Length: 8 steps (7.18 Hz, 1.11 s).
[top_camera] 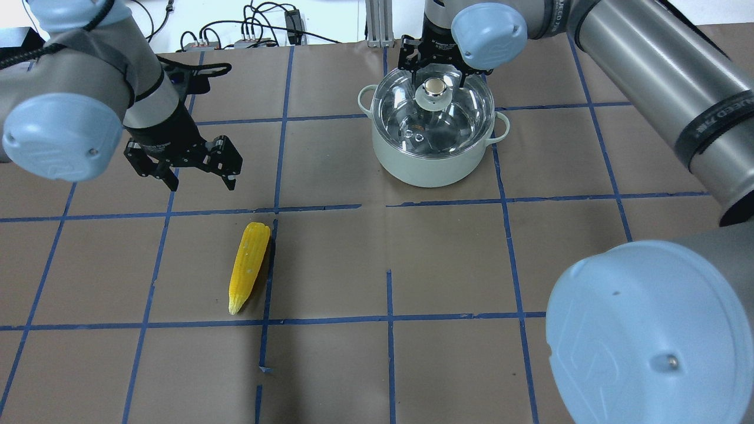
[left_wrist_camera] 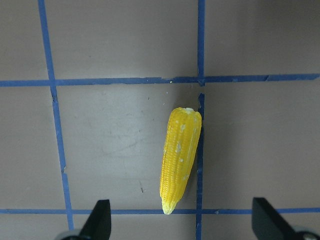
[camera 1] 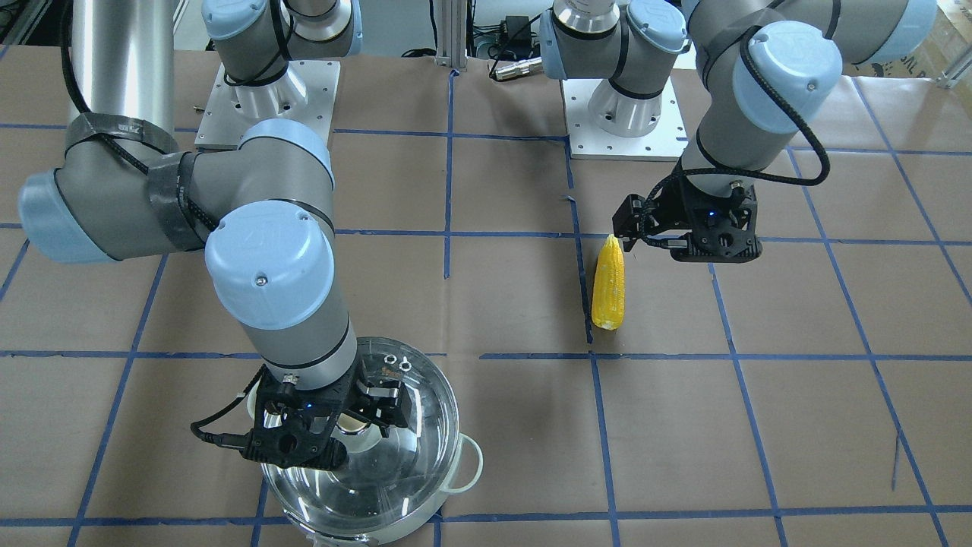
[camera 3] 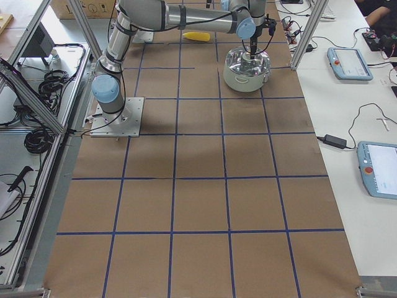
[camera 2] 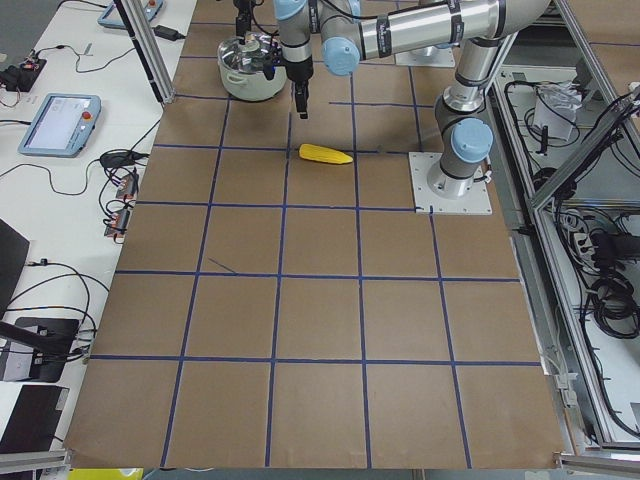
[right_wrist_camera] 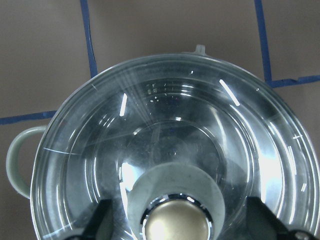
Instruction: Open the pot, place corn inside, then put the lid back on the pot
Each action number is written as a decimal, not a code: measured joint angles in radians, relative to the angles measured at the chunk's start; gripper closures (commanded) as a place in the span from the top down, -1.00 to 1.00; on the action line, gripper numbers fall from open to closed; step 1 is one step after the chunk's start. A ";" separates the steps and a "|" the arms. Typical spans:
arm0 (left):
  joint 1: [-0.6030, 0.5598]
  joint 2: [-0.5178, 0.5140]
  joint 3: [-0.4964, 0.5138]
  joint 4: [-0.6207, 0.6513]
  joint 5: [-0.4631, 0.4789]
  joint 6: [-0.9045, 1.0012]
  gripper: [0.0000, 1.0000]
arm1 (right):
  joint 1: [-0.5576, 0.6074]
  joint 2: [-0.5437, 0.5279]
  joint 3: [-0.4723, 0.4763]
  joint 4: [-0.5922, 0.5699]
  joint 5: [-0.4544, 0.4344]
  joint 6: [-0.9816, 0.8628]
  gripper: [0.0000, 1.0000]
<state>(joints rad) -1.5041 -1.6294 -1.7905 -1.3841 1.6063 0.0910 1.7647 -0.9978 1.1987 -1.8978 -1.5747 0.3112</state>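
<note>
Table (top_camera: pixel 330 365): pot (top_camera: pixel 430 168) near the edge opposite the robot, toward its right, lid (top_camera: pixel 453 126) seated on it. Corn (top_camera: pixel 250 265) flat mid-table, well apart from pot. Right fingers (right_wrist_camera: pixel 102 220) spread, straddling lid knob (top_camera: pixel 435 87), no contact visible. Left fingers (left_wrist_camera: pixel 100 220) spread, raised near corn, clear of it.

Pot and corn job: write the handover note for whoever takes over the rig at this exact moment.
Left gripper: open, empty, hovering near the corn, which lies flat on the table.
Right gripper: jaws open on either side of the knob, not closed on it.
The lid sits on the pot.
Done: nothing yet.
Left: lift the lid, put the corn in, replace the lid.
</note>
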 measured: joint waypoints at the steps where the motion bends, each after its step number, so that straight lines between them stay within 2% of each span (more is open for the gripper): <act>1: 0.000 -0.004 -0.070 0.087 0.000 0.021 1.00 | 0.010 0.000 0.006 0.003 0.000 -0.001 0.70; 3: -0.001 -0.023 -0.189 0.266 0.001 0.040 1.00 | 0.014 0.000 0.012 0.006 0.000 -0.011 0.60; 6: -0.002 -0.100 -0.344 0.528 -0.001 0.045 1.00 | 0.009 -0.001 0.013 0.006 0.001 -0.019 0.10; 7: -0.010 -0.133 -0.367 0.579 -0.001 0.042 1.00 | 0.009 -0.001 0.013 0.005 0.001 -0.020 -0.20; 8: -0.015 -0.149 -0.386 0.598 -0.001 0.040 0.90 | 0.009 -0.001 0.013 0.005 0.001 -0.020 -0.58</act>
<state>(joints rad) -1.5189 -1.7783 -2.1763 -0.7863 1.6056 0.1313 1.7740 -0.9985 1.2119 -1.8925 -1.5735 0.2911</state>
